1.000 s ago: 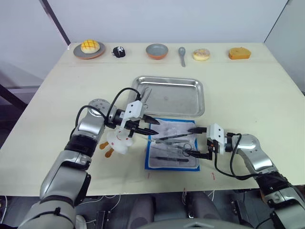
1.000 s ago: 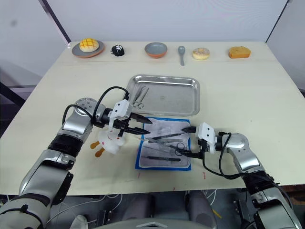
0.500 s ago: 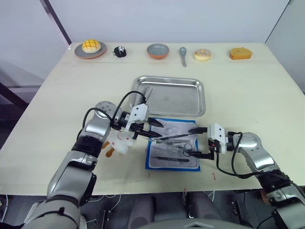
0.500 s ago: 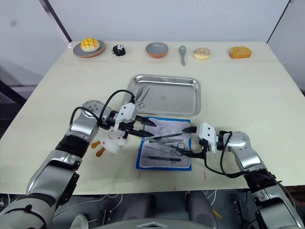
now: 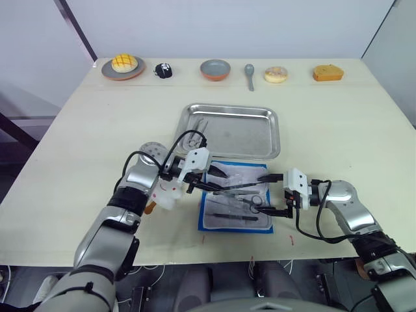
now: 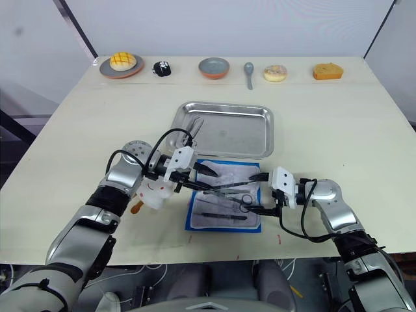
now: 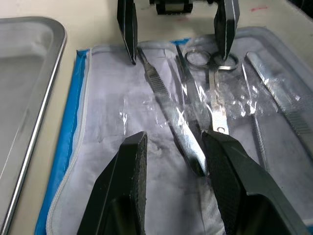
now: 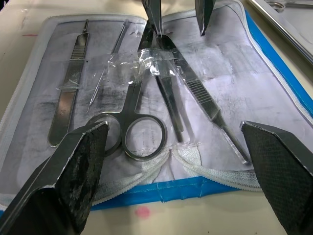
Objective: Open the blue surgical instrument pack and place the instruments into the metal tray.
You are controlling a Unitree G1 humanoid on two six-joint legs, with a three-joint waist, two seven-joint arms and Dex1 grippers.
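Instruments (image 8: 161,93), slim silver scissors and forceps under clear film, are lying on the opened bright-blue fabric instrument pack (image 5: 235,203), just in front of the shiny rectangular steel tray (image 5: 231,130). The left black two-fingered gripper (image 7: 173,147) is hovering narrowly parted beside a flat handle running lengthwise away from it; the right gripper (image 8: 171,142) is gaping wide at the ring ends.

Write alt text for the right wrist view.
The blue surgical instrument pack lies open, its instruments (ring-handled scissors, forceps, a flat handle) under clear film on the whitish lining. The right gripper is wide open near the ring handles; the left gripper is opposite.
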